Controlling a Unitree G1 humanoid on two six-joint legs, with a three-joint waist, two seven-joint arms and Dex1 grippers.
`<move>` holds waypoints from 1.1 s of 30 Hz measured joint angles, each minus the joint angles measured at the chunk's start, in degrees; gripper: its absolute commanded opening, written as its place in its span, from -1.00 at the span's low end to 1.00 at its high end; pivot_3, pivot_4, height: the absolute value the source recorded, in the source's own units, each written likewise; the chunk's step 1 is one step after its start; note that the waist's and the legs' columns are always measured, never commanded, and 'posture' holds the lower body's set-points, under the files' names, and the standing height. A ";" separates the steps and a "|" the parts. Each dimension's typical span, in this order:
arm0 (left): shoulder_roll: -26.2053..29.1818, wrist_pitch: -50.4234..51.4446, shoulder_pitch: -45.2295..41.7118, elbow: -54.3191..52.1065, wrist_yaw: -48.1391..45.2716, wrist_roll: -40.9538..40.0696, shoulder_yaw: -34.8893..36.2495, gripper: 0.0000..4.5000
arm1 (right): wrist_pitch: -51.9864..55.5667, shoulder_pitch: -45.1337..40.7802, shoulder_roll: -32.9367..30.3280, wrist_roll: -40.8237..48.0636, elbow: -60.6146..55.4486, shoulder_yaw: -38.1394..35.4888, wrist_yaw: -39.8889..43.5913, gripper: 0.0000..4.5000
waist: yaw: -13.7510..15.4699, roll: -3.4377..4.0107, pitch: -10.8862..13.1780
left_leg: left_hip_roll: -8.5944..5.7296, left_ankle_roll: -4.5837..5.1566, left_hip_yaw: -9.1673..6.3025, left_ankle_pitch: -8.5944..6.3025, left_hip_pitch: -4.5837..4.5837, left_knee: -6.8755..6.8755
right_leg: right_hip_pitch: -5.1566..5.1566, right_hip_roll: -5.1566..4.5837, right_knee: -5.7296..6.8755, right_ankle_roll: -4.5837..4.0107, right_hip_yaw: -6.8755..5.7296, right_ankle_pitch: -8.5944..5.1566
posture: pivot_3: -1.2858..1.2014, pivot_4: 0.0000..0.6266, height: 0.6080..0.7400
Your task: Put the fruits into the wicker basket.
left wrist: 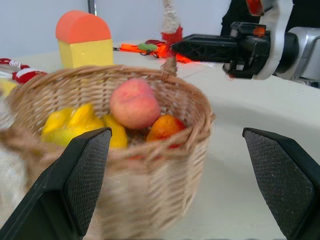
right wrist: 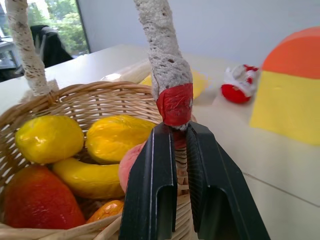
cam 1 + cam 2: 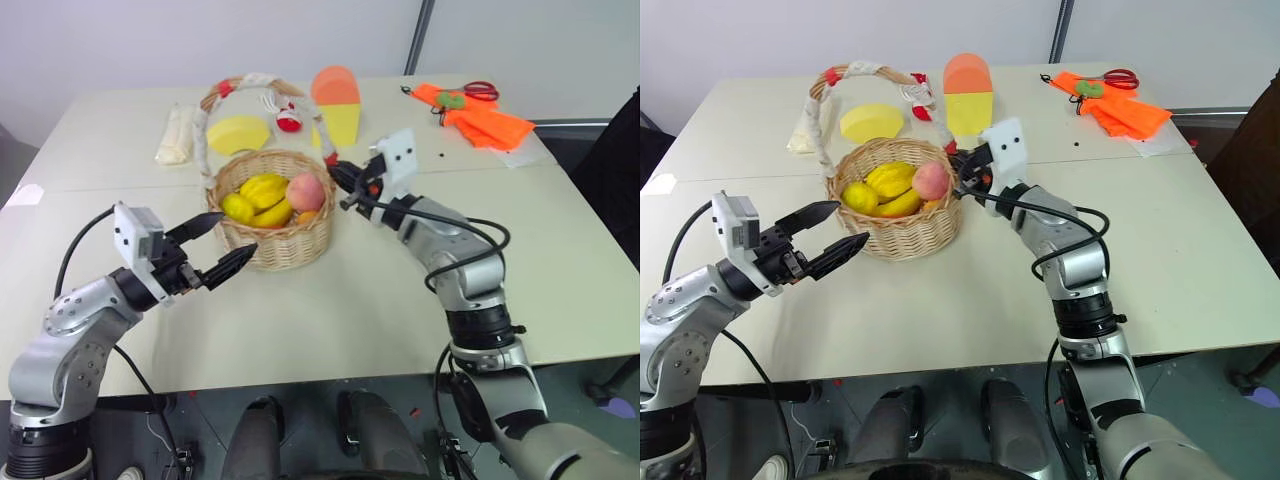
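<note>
Wicker basket (image 3: 290, 240) handle base clamped by right tool (image 2: 179, 131) (arm outstretched), left tool (image 3: 228, 245) spread apart beside it.

silver-grey arms, black cables, white wrist blocks, black two-fingered left tool (image 3: 222, 252).

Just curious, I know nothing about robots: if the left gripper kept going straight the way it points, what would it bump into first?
Probably the wicker basket: the open left gripper points at its near wall.
</note>
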 measured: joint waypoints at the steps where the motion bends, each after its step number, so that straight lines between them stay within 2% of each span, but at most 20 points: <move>1: 0.00 0.00 0.00 -0.01 0.05 0.00 -0.01 1.00 | 0.01 0.28 -0.95 0.46 -0.73 -0.90 0.11 -0.98 | -0.03 0.00 0.00 | 0.00 0.00 0.01 0.00 0.00 0.00 | 0.00 0.00 -0.01 -0.04 0.00 -0.03 | 0.03 -0.52 1.00; 6: -0.01 -0.10 -0.23 0.02 -0.14 0.03 -0.48 1.00 | -0.16 3.13 -7.82 2.59 -4.25 -9.33 0.38 -0.98 | 0.24 0.00 0.00 | -0.02 0.00 0.01 0.00 -0.04 0.01 | 0.00 -0.01 -0.06 -0.02 0.00 -0.02 | 0.03 -0.52 1.00; 11: -0.02 -0.27 -2.04 1.02 -0.81 0.19 -1.46 1.00 | -2.70 6.42 -14.94 1.22 -2.17 -19.12 -3.02 -0.98 | 0.62 0.00 0.00 | -0.03 0.00 0.04 0.00 -0.02 0.02 | 0.00 0.00 -0.06 -0.11 0.04 -0.06 | 0.03 -0.52 1.00; 17: -0.55 -0.54 -4.80 3.21 -1.73 0.85 -3.42 1.00 | -6.86 8.76 -16.94 -1.36 6.50 -23.34 -6.85 -0.98 | -0.19 0.01 0.00 | -0.02 0.03 0.23 -0.02 0.15 -0.04 | 0.01 0.04 0.00 -0.03 0.24 -0.01 | 0.03 -0.52 1.00; 19: -0.59 -0.63 -5.20 3.28 -1.82 0.93 -4.18 1.00 | -7.62 9.17 -16.94 -1.27 7.49 -23.96 -7.02 -0.58 | -0.45 0.01 0.01 | -0.02 0.06 0.27 -0.03 0.18 -0.05 | 0.01 0.04 0.00 0.07 0.27 0.04 | 0.03 -0.52 1.00; 20: -0.60 -0.63 -5.20 3.29 -1.87 0.96 -4.39 1.00 | -7.75 9.22 -16.94 -1.26 7.49 -24.11 -7.14 -0.44 | -0.49 0.01 0.01 | -0.02 0.08 0.29 -0.05 0.19 -0.05 | 0.01 0.04 0.00 0.08 0.29 0.04 | 0.03 -0.52 1.00; 23: -0.58 -0.63 -5.13 3.43 -1.97 1.27 -4.48 1.00 | -8.07 9.58 -17.11 -0.84 6.82 -24.57 -7.45 0.24 | -0.40 0.01 0.01 | -0.01 0.10 0.29 -0.05 0.19 -0.05 | 0.01 0.06 0.00 0.08 0.29 0.04 | 0.03 -0.52 1.00; 28: -0.41 -0.15 -3.04 3.87 -0.89 1.54 -3.15 1.00 | -8.66 16.74 -17.34 0.98 2.24 -25.40 -5.09 0.24 | -0.19 0.01 0.00 | -0.01 0.11 0.29 -0.06 0.18 -0.04 | 0.04 0.03 -0.03 0.12 0.29 0.01 | 0.03 -0.52 1.00; 33: 0.63 1.07 1.94 6.76 1.39 2.62 0.54 1.00 | -10.32 27.13 -18.49 5.31 -1.90 -27.20 3.34 0.24 | -0.38 0.02 0.01 | -0.01 0.15 0.34 -0.08 0.25 -0.03 | 0.06 0.03 -0.02 0.14 0.32 -0.22 | 0.03 -0.52 1.00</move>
